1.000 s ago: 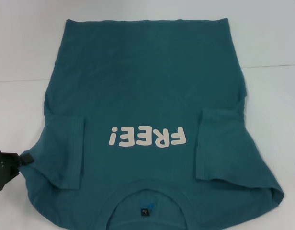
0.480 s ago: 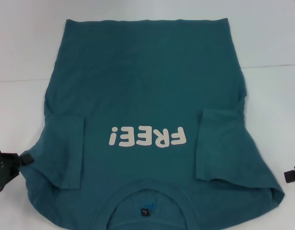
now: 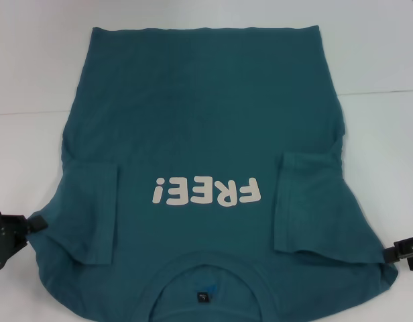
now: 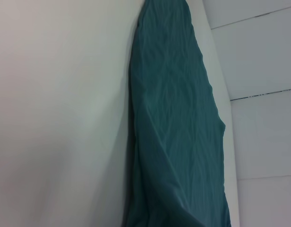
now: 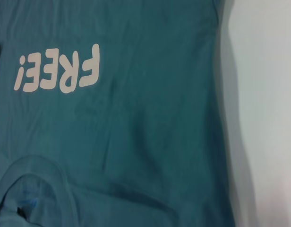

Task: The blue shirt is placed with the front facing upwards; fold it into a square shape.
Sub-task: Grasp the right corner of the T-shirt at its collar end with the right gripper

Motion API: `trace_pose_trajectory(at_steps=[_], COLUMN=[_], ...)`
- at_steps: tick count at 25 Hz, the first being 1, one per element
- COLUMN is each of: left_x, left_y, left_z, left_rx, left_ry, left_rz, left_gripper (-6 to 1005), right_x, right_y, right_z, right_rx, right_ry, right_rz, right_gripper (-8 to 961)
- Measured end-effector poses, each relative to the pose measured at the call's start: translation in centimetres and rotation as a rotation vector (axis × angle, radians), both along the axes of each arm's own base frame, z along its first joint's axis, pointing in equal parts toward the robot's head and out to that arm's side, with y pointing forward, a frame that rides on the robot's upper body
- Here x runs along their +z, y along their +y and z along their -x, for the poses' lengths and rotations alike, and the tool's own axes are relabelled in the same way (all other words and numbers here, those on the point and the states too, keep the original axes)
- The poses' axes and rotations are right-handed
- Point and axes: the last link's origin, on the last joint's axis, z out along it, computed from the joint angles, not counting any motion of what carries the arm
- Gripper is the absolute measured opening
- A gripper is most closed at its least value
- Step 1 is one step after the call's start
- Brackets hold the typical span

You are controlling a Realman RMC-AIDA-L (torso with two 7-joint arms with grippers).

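The blue shirt [image 3: 206,134] lies flat, front up, on the white surface [image 3: 32,74]. Its collar [image 3: 206,265] is at 6 o'clock in the head view, nearest the robot, and its hem at 12 o'clock. The long axis therefore runs from 6 to 12 o'clock. The "FREE!" print [image 3: 206,191] reads upside down from the robot's side. Both short sleeves are already turned inward onto the body: the left sleeve [image 3: 92,211] at about 8 o'clock and the right sleeve [image 3: 304,201] at about 4 o'clock.

The left hand [image 3: 7,236] sits at 8 o'clock, at the edge of the view, its tip touching or just beside the left shoulder edge of the shirt. Its fingers are together. The right hand [image 3: 404,249] sits at 4 o'clock, likewise at the right shoulder corner. Its fingers are apart.

Judgement: the two hands flank the collar end symmetrically, each at its own shoulder corner, neither plainly nearer. From each hand the shirt lies inward, and the free length extends toward 12 o'clock. The coming move likely depends on both hands securing those corners, then folding along the long axis, collar end toward the hem. Uneven purchase would skew the fold.
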Motion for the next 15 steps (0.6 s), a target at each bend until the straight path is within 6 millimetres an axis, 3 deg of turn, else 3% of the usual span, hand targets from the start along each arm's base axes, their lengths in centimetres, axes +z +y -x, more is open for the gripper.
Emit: trace_pose_trajectory(at_steps=[15], left_x=[0.0], left_y=[-0.1], left_z=[0.1], left_rx=[0.003], left_ry=[0.0], left_rz=[0.0], left_gripper=[6], right_x=[-1.5], right_y=[0.5], right_z=[0.6], right_rx=[0.026], right_ry=[-0.003], right_rz=[0.004], right_gripper=[816])
